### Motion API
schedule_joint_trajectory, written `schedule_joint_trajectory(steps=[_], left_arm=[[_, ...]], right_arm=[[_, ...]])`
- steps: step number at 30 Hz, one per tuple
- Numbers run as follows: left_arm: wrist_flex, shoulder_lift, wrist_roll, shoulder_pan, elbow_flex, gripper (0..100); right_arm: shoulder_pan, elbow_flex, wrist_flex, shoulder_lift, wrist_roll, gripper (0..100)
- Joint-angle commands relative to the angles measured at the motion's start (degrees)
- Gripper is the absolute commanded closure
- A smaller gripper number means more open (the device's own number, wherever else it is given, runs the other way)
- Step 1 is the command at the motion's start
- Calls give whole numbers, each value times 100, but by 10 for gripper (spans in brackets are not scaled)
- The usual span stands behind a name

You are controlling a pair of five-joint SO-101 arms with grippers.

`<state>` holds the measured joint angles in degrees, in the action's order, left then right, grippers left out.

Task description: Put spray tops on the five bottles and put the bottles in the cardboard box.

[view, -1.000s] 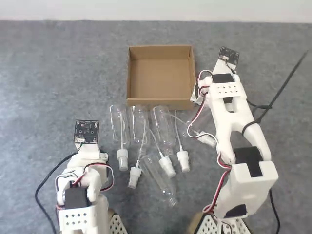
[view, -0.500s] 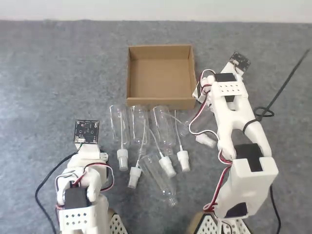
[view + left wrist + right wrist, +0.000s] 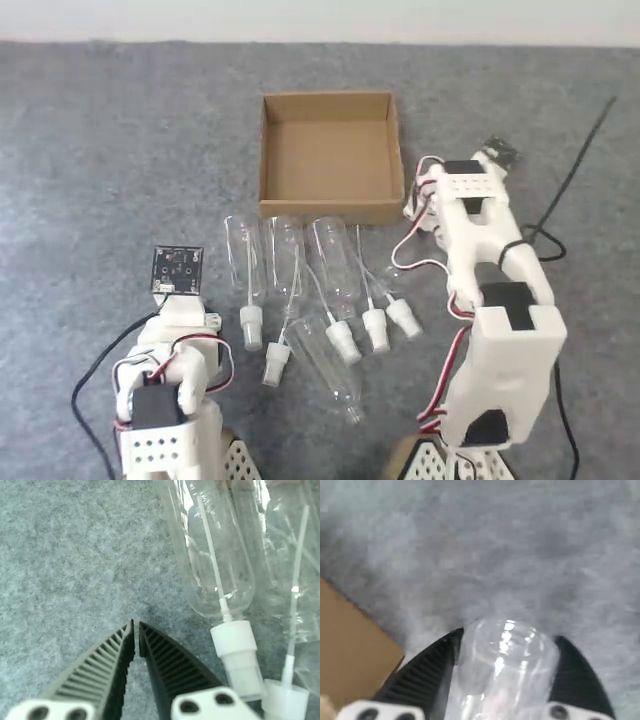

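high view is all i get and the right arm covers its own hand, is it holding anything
observer: Not yet. The right wrist view shows the right hand closing on a clear bottle, with one finger on each side of it.
operator: how near the box is it
observer: In that view a wall of the cardboard box lies just beside one finger of that hand.
operator: and the left hand
observer: The left wrist view shows the left hand shut and empty above the carpet, beside an uncapped bottle that lies on its side.
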<state>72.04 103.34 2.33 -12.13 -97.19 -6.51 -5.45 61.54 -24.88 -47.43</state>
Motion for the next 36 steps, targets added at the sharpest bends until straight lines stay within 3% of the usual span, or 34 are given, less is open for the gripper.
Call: schedule_joint_trajectory(steps=[1,14,20,29,36], left_arm=[[35,123,26,0,66,985],[35,123,26,0,66,985],[35,123,26,0,66,985],[35,123,26,0,66,985],[35,123,26,0,66,985]], right_arm=[[268,176,-75,66,-220,873],[796,202,637,743,-273,890],[1235,176,954,901,-870,892],[1666,185,1270,901,-897,892],[1956,176,1279,901,-1776,893]])
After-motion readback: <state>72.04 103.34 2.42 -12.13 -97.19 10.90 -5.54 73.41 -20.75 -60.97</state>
